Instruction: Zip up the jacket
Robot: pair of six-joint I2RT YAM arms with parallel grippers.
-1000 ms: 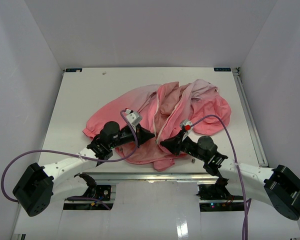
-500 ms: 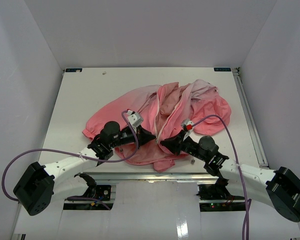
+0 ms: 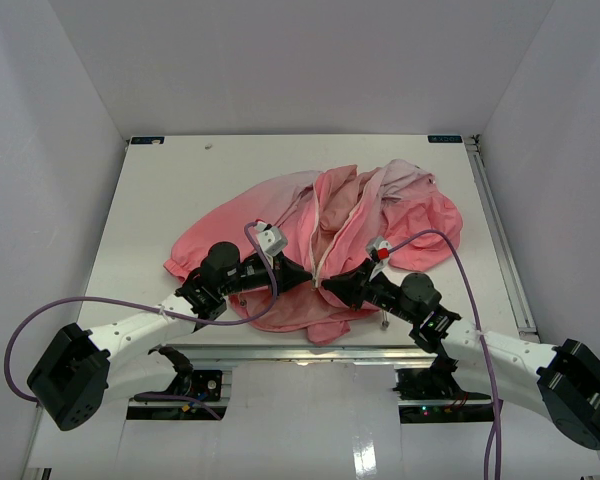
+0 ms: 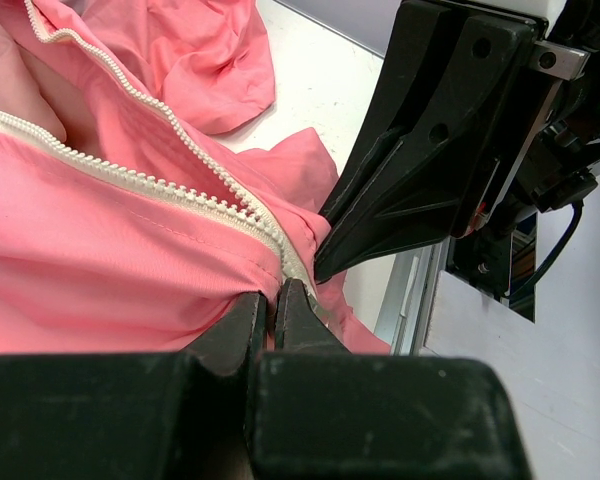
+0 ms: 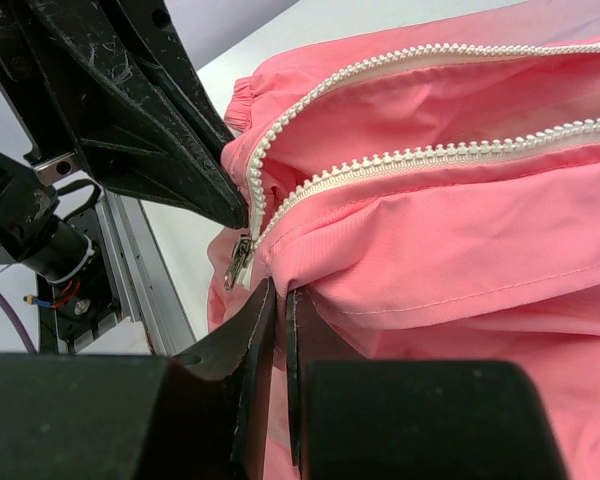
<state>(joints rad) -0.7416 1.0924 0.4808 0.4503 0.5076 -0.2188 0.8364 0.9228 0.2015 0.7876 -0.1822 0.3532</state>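
Note:
The salmon-pink jacket [image 3: 330,215] lies crumpled on the white table, its white zipper [image 3: 318,262] open and running toward the near edge. My left gripper [image 3: 305,278] is shut on the jacket's hem at the bottom of one zipper edge [image 4: 195,195]. My right gripper [image 3: 327,286] is shut on the hem fabric [image 5: 400,270] just beside the other zipper edge. The two grippers meet tip to tip at the zipper's lower end. A metal slider with its pull [image 5: 240,262] hangs at the bottom of the zipper, next to the left gripper's fingertip [image 5: 230,205].
The table [image 3: 160,190] is bare to the left and behind the jacket. An aluminium rail [image 3: 310,350] runs along the near edge, another along the right side [image 3: 500,240]. Purple cables [image 3: 450,260] loop from both wrists.
Both grippers have barely moved, still holding the hem. The right arm's elbow has moved a little nearer and right.

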